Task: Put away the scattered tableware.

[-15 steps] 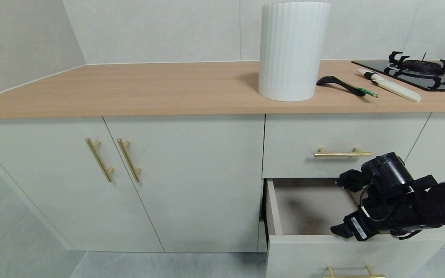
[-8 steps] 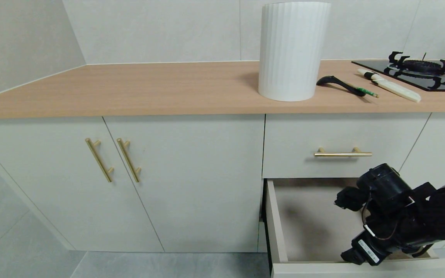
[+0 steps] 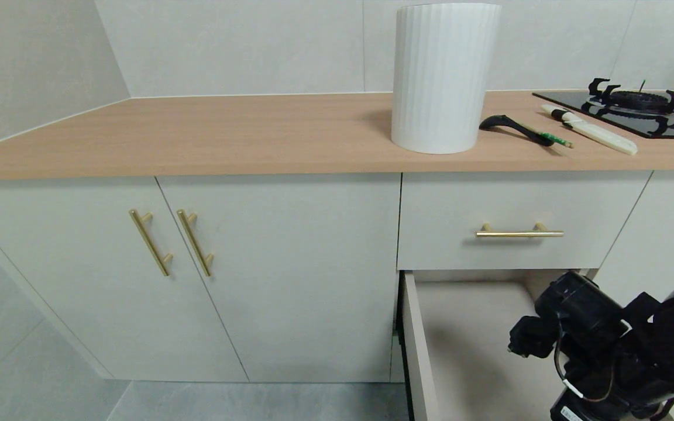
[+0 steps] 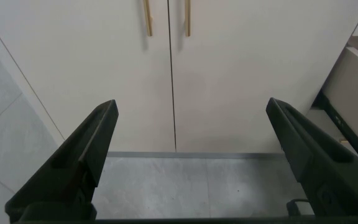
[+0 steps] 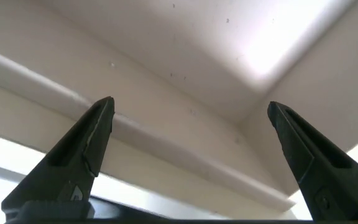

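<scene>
On the wooden counter (image 3: 226, 134) lie a black spoon (image 3: 509, 126), green-tipped chopsticks (image 3: 553, 138) and a white knife (image 3: 591, 130), to the right of a tall white ribbed container (image 3: 439, 76). Below them the lower drawer (image 3: 466, 351) stands pulled far out, its inside bare. My right arm (image 3: 594, 327) hangs over the drawer's front right part. My right gripper (image 5: 188, 155) is open, with the drawer's pale inner walls (image 5: 185, 68) before it and nothing between its fingers. My left gripper (image 4: 191, 162) is open and low, facing the cabinet doors (image 4: 166, 62).
A black gas hob (image 3: 641, 105) sits at the counter's far right. The upper drawer with its brass handle (image 3: 519, 234) is closed. Two cabinet doors with brass handles (image 3: 170, 241) are closed on the left. Grey floor tiles (image 4: 185, 186) lie below.
The lower drawer has slid further out toward me. My right arm has moved back along with it. The tableware on the counter has not moved.
</scene>
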`<state>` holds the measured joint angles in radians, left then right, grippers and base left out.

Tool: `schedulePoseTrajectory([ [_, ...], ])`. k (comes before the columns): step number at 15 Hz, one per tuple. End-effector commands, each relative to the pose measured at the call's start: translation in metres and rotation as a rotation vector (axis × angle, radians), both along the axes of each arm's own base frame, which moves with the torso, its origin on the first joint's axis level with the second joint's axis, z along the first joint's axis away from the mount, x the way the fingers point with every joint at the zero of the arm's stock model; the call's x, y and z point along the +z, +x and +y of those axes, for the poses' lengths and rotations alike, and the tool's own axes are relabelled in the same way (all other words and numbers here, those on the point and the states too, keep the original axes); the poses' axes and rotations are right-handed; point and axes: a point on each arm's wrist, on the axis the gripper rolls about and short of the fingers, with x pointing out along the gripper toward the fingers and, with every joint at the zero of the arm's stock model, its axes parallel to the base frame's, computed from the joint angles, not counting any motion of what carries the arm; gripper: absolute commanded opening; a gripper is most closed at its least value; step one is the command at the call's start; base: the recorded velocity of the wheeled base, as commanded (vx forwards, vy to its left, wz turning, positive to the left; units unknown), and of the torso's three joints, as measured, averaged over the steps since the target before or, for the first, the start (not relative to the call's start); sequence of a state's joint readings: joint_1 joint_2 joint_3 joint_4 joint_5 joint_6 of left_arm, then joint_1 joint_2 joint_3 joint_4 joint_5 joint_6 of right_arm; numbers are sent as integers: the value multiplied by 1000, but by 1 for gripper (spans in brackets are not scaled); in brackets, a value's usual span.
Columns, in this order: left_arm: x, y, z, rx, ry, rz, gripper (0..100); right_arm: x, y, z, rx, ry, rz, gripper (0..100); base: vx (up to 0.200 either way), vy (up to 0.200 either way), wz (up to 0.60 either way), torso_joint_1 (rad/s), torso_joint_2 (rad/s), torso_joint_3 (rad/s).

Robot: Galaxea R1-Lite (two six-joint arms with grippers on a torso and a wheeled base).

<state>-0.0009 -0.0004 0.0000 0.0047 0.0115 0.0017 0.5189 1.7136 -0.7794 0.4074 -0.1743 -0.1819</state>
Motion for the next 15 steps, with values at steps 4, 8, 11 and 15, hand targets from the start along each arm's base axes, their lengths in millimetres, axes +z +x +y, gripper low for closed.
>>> schedulePoseTrajectory([
  [4, 0, 0, 0, 0, 0, 0, 100, -1, -6, 6, 35, -19, 13, 100, 0, 0, 0, 0, 0, 0],
  [8, 0, 0, 0, 0, 0, 0, 100, 16, 9, 3, -31, 37, -66, 100, 0, 0, 0, 0, 0, 0],
  [11, 0, 0, 0, 0, 0, 0, 100, 57, 28, -4, -272, 213, -216, 100, 0, 0, 0, 0, 0, 0],
  [15, 0, 0, 0, 2, 0, 0, 100, 89, 39, -21, -385, 369, -376, 100, 0, 0, 0, 0, 0, 0],
])
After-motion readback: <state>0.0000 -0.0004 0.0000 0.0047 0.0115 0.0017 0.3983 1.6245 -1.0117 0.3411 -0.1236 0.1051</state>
